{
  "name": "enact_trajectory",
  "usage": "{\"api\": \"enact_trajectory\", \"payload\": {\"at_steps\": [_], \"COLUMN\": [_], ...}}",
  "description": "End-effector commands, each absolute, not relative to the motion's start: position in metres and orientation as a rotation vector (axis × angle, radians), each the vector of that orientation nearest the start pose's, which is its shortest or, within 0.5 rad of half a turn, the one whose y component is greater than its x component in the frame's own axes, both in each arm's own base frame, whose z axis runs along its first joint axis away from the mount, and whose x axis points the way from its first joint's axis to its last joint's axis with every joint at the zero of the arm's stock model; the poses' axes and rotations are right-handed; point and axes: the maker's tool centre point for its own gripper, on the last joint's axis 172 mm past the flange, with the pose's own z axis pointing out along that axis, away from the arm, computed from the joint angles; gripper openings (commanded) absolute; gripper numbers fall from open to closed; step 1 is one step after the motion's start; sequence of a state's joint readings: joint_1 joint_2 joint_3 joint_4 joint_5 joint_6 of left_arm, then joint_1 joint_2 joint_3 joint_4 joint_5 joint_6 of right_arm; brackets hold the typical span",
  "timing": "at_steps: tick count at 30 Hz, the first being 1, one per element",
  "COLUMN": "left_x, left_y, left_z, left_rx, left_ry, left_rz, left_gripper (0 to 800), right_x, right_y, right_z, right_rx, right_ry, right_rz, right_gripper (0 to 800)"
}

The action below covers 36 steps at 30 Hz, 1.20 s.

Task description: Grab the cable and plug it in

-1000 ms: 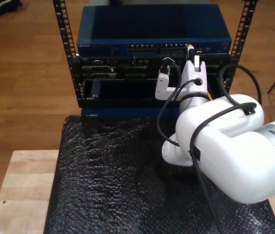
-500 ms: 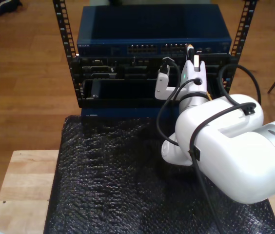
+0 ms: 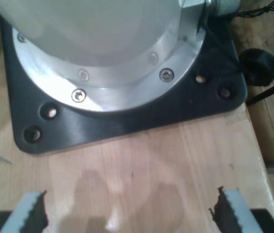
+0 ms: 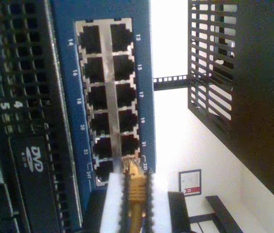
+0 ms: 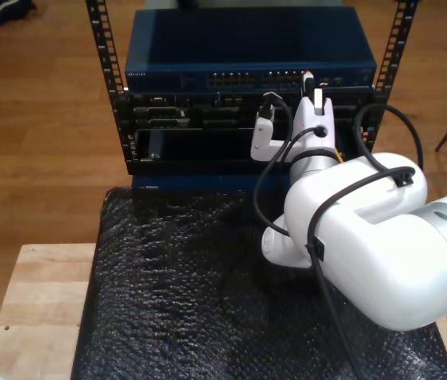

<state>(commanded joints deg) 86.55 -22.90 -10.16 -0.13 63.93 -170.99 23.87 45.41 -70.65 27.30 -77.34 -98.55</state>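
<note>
- My second gripper [image 4: 133, 204] was pinched on the cable [image 4: 135, 194], its two pale flat fingers [image 4: 111, 204] pressed against either side of the yellow-orange cord.
- The cable's plug tip sat right at the blue switch [image 4: 146, 73], touching or just short of the last sockets in the port block [image 4: 109, 97]; I could not tell whether it was seated.
- That block was two rows of square dark sockets in a pale metal frame, with small white numbers printed alongside.
- A black perforated panel with a DVD drive [image 4: 32, 160] lay beside the switch.
- In the exterior view the second gripper [image 5: 312, 89] stood at about 1 o'clock from the picture's centre, against the switch's [image 5: 247, 55] port row in the black steel rack [image 5: 105, 71].
- The smooth, glossy white arm [image 5: 366, 245] filled the 4 o'clock area, looped with thick black cables [image 5: 319, 229].
- Beneath it lay a crinkled black bubble-textured mat [image 5: 176, 301] on a pale wooden table [image 5: 41, 293].
- My first gripper [image 3: 127, 213] was spread wide, its serrated grey fingertips [image 3: 30, 208] well apart over bare light wood.
- Near it stood a round brushed-metal arm base [image 3: 112, 58] bolted to a black plate [image 3: 142, 116].
</note>
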Motion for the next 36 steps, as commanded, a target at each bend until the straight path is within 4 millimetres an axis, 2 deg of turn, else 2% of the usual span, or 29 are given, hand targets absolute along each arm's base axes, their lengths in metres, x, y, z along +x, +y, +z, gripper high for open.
{"api": "enact_trajectory", "payload": {"at_steps": [19,22,24,27,29,32,36], "left_x": [0.008,0.008,0.008,0.008,0.008,0.008,0.008], "left_y": [0.117,0.117,0.117,0.117,0.117,0.117,0.117], "left_z": [0.035,0.035,0.035,0.035,0.035,0.035,0.035], "left_rx": [-2.149,-2.149,-2.149,-2.149,-2.149,-2.149,-2.149], "left_ry": [2.671,2.672,2.671,2.671,2.672,2.671,2.671], "left_rz": [-0.703,-0.705,-0.703,-0.703,-0.705,-0.703,-0.703], "left_gripper": [800,800,800,800,800,800,800], "right_x": [0.673,0.673,0.673,0.671,0.666,0.657,0.647], "right_y": [0.156,0.156,0.155,0.156,0.156,0.151,0.147], "right_z": [0.267,0.267,0.264,0.257,0.261,0.263,0.280], "right_rx": [1.144,1.143,1.150,1.164,1.167,1.175,1.175], "right_ry": [1.022,1.025,1.035,1.061,1.067,1.079,1.074], "right_rz": [1.283,1.283,1.278,1.268,1.266,1.253,1.261], "right_gripper": [6,122,246,318,375,421,429]}}
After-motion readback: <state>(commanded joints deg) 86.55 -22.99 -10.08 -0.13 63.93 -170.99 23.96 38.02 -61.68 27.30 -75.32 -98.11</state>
